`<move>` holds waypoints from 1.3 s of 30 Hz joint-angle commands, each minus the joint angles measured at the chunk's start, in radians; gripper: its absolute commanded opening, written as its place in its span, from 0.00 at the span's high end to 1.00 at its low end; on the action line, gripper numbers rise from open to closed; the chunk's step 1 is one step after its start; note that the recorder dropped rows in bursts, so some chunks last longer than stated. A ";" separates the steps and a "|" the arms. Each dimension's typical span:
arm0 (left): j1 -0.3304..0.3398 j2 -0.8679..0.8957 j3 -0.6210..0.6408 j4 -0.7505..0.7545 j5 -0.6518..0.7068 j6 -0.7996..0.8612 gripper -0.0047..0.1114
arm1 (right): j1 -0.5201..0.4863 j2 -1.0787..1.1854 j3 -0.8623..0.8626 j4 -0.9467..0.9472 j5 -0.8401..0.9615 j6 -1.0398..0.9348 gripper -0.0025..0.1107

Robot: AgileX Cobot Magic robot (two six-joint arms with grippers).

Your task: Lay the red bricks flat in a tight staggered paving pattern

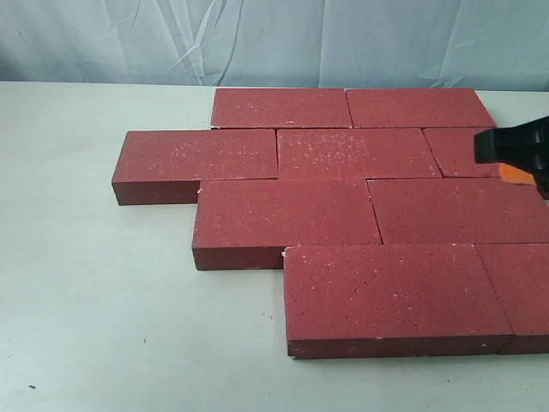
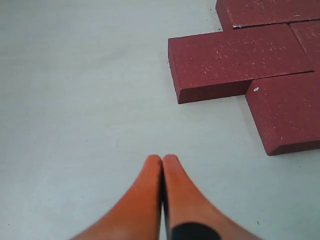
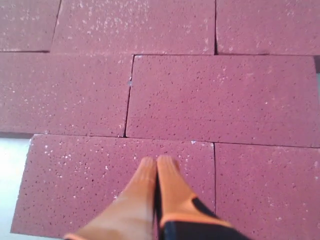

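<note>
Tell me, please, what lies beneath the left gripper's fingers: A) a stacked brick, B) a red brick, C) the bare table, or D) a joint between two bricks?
C: the left gripper has its fingers shut over the bare table, apart from the red bricks.

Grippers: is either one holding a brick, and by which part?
Nothing is held. The left gripper is shut and empty over the table; the right gripper is shut and empty over the laid red bricks.

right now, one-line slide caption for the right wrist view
Closed right gripper over flat red bricks laid in tight staggered rows.
</note>
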 commanded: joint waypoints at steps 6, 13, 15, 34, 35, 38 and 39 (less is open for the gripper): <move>-0.004 -0.006 0.005 -0.002 -0.004 -0.007 0.96 | -0.004 -0.188 0.055 -0.015 0.002 0.007 0.98; -0.004 -0.006 0.005 -0.002 -0.004 -0.007 0.96 | -0.004 -0.214 0.055 -0.015 0.006 0.007 0.98; -0.004 -0.006 0.005 -0.002 -0.004 -0.007 0.96 | -0.004 -0.213 0.055 -0.015 0.004 0.007 0.98; -0.004 -0.006 0.005 0.014 -0.004 -0.005 0.96 | -0.404 -0.430 0.055 0.175 0.002 0.007 0.98; -0.004 -0.006 0.005 0.014 -0.004 -0.005 0.96 | -0.434 -0.453 0.055 0.175 0.002 0.007 0.98; -0.004 -0.006 0.005 0.016 -0.004 -0.003 0.96 | -0.452 -0.495 0.055 0.175 0.002 0.007 0.98; -0.004 -0.006 0.005 0.016 -0.004 -0.003 0.96 | -0.452 -0.502 0.055 0.175 0.002 0.007 0.98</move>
